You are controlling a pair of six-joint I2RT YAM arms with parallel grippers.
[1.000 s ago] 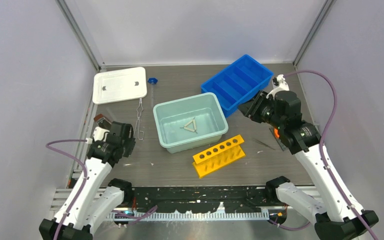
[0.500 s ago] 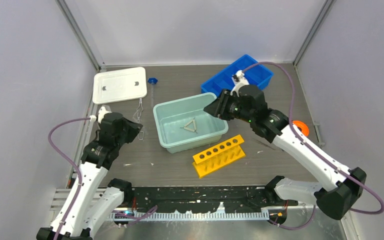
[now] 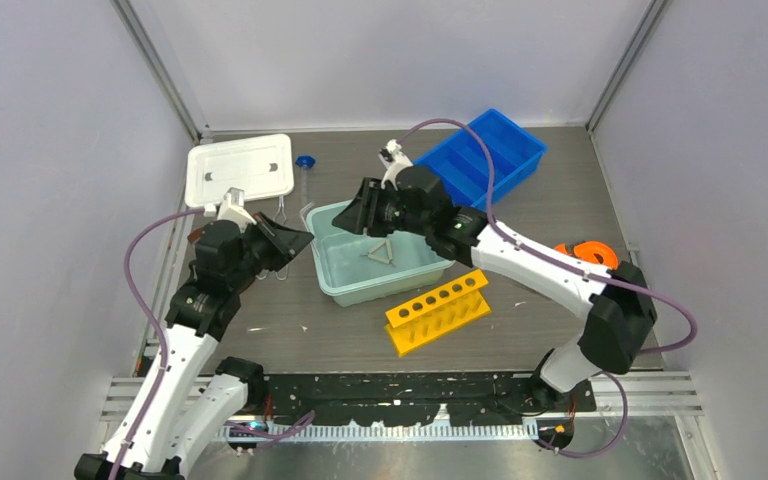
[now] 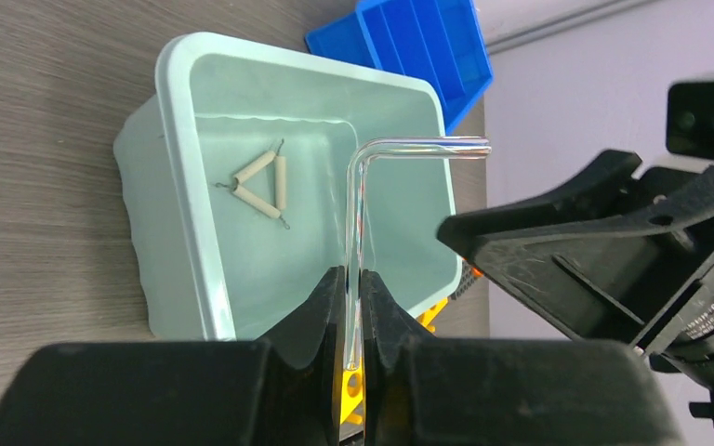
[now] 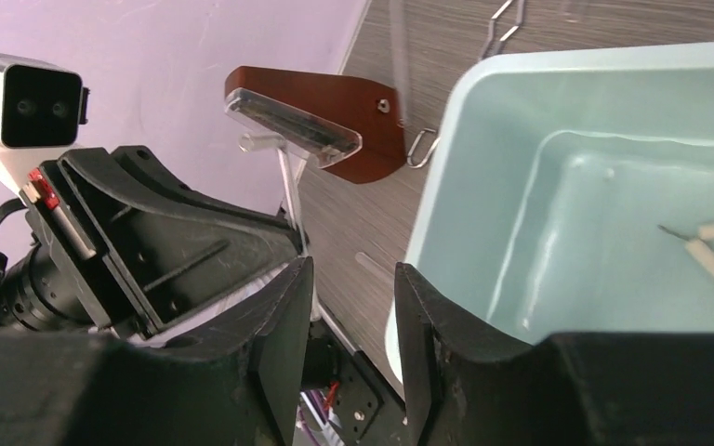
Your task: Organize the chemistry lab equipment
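Okay, quick pass, everything placed off the teal tub.

The left gripper sits just off the tub's left rim, fingers clamped on the straight leg of a bent clear glass tube. In the left wrist view the tube's leg runs out over the tub interior and the bend turns toward the tub's right side. From above, the left gripper is close to the tub's left edge.

The right gripper hangs over the tub's back-left corner, pointed at the left gripper. In the right wrist view the right gripper has its fingers parted, with nothing between them.

A wire triangle with pale sleeves lies flat on the tub floor, near the middle. It also shows in the left wrist view.

A slim tube with a blue cap lies on the table behind the tub's left corner. Thin metal tongs lie left of the tub, partly hidden by the left arm.

A blue divided tray sits behind the tub to the right. A yellow rack is in front of the tub, a white lid well behind-left. A brown clamp-like piece lies left of the tub, touching the tongs' end.
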